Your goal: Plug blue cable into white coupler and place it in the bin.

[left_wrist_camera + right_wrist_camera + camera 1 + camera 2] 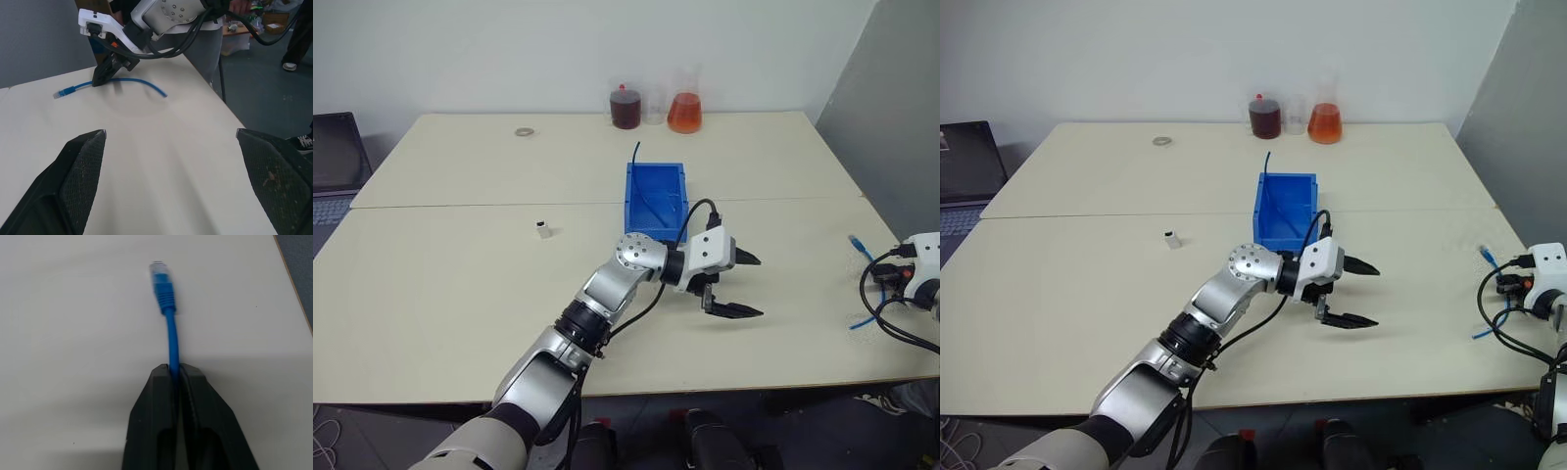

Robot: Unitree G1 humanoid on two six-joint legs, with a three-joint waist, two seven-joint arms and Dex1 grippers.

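Over at the table's right edge, your right gripper (175, 382) is clamped on the thin light-blue network cable (170, 335) just behind its clear plug. Tiny white boxy coupler (542, 229) sits untouched a little left of the middle; bright blue plastic bin (655, 196) waits mid-table. Left gripper (736, 286) hangs wide open, empty. Plugging and binning remain. No readable labels anywhere.

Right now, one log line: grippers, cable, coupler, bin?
right gripper: shut on thin light-blue network cable near plug | left gripper: open, empty | tiny white boxy coupler: untouched | bright blue plastic bin: holds another blue cable
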